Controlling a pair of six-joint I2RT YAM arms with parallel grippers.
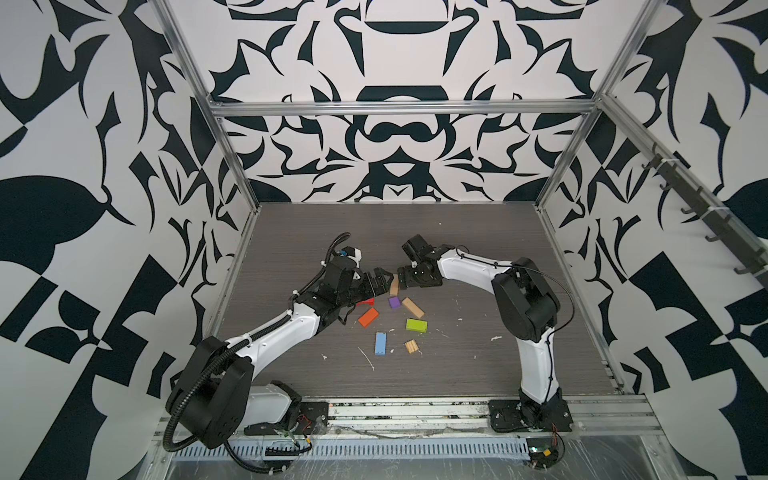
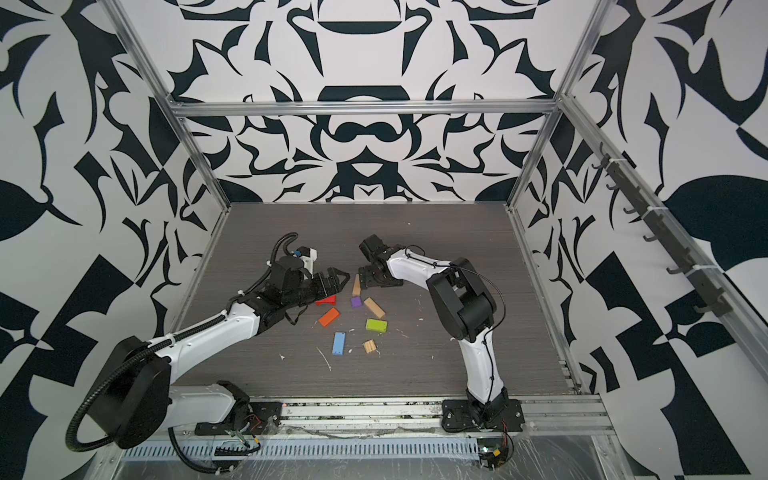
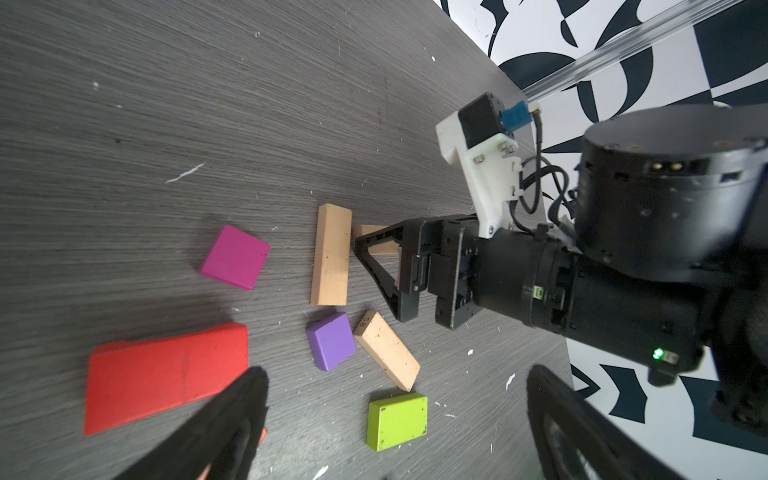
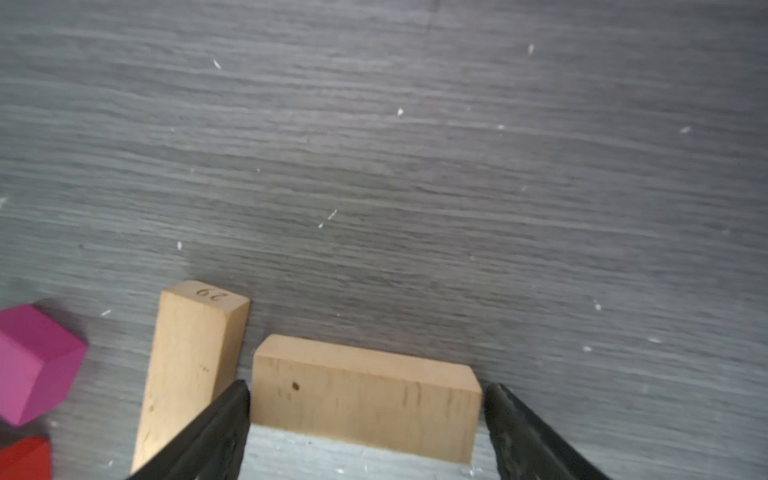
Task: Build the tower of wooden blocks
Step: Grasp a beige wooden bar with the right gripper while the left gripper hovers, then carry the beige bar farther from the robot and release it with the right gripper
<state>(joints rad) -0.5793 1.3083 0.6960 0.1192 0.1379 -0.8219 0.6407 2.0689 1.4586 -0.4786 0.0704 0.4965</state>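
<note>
Right gripper: fingers set against the two ends of a short tan block, clasping it lengthwise at nearly their full spread; whether it is raised off the table cannot be told; left gripper: fingers spread wide, nothing between them, hanging above one edge of the red block; the two grippers stand almost tip to tip near mid-table in both top views. The wood blocks lie around them in a loose cluster, those free of the grippers each flat on the table; just beside the clasped block, a tan plank (its end face bears a handwritten mark, seemingly "20"); beyond that plank, apart, the magenta cube; at the plank's other end the purple cube, just beside a second tan plank lying askew; the lime green block near that plank's far end. Nearer the arm bases, in both top views: orange block next to the red one; light blue block and ridged tan square side by side but apart.
</note>
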